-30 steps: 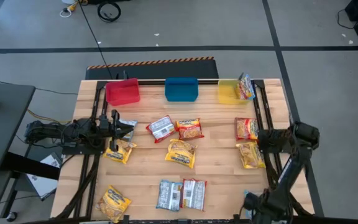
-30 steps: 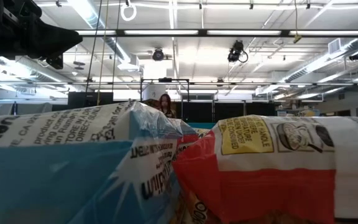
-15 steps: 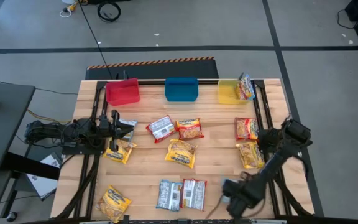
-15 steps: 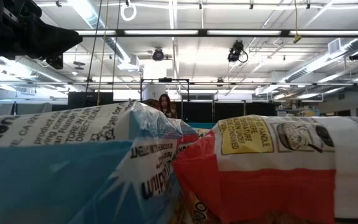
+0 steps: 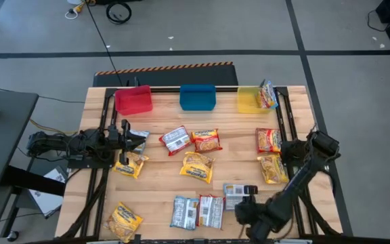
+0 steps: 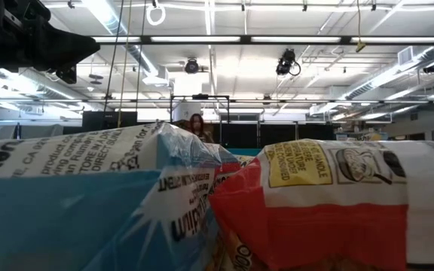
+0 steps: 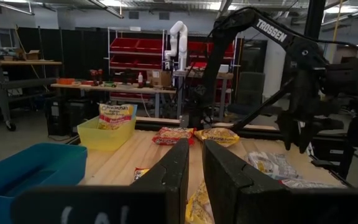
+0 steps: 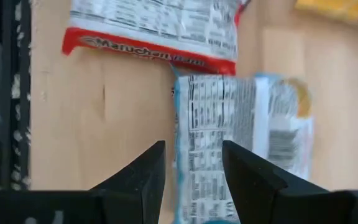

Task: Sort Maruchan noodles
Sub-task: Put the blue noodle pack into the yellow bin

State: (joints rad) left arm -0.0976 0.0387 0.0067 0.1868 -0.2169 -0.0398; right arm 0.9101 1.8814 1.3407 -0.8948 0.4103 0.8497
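Counting from above, I make twelve noodle packets: four yellow-orange, four red and four pale blue-silver, though some show only their printed backs. Three bins stand in a row at the far edge of the table, one red bin point(image 5: 133, 99), one blue bin point(image 5: 198, 97) and one yellow bin point(image 5: 250, 102). One packet with blue on it point(image 5: 268, 93) leans in the yellow bin.

My right gripper point(image 8: 193, 149) is at the near edge of the table, part open above a pale blue packet point(image 8: 247, 143). The packet runs beneath my two fingers and spreads out past one of them. Just ahead of the fingertips, touching the end of that packet, lies a red packet point(image 8: 154, 31) on the wood. Its red band reads "Maruchan", with small print above that I cannot make out. Beyond it, farther from this gripper, lies a blue-silver packet point(image 5: 184, 212).

My left gripper point(image 7: 196, 146) waits over the other side of the table. Its fingers stand a narrow slit apart with nothing between them. A yellow packet point(image 5: 131, 163) lies just beside it, and a pale packet point(image 5: 139, 137) lies at its tip. Seen from that wrist, my right arm point(image 7: 271, 30) carries the word "TROSSEN".
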